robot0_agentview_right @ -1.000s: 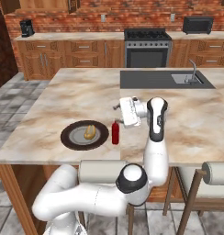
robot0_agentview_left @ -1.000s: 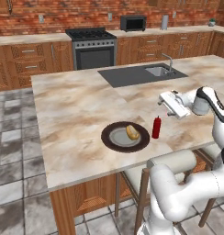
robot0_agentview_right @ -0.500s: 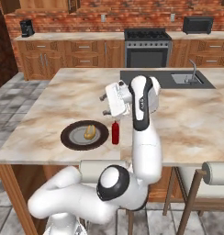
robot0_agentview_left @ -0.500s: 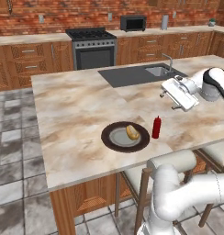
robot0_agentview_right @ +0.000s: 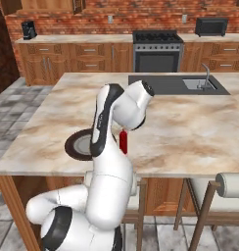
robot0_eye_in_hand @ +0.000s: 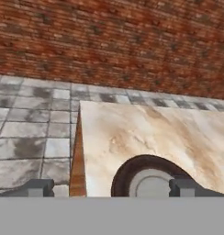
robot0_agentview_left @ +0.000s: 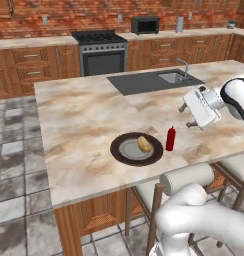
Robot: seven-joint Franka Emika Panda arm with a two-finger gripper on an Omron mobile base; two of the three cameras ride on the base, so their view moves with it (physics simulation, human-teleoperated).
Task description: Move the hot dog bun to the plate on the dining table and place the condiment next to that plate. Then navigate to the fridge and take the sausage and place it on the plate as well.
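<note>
The hot dog bun [robot0_agentview_left: 144, 144] lies on the right part of the dark brown plate [robot0_agentview_left: 125, 152] on the marbled dining table [robot0_agentview_left: 84, 120]. Just right of the plate stands the red condiment [robot0_agentview_left: 170, 138] bottle, upright. My gripper [robot0_agentview_left: 186, 116] hovers above the table, up and to the right of the bottle. It is open, holds nothing and points left towards the plate. In the hand view its fingertips [robot0_eye_in_hand: 38, 187] stand wide apart, with the plate [robot0_eye_in_hand: 127, 176] low between them. My arm covers much of the plate [robot0_agentview_right: 75, 146] and the bun in the right base view. Fridge and sausage are out of view.
A dark inset sink [robot0_agentview_left: 151, 81] with a faucet [robot0_agentview_left: 183, 67] sits at the table's far side. Padded stools [robot0_agentview_left: 186, 177] stand along the near edge. The stove [robot0_agentview_left: 101, 50] and wooden cabinets line the brick wall. Tiled floor [robot0_agentview_left: 14, 165] lies left of the table.
The hand has risen a little and drawn back to the right, away from the bottle. In the right base view the arm has swung across in front of the plate. Bottle and bun have stayed put.
</note>
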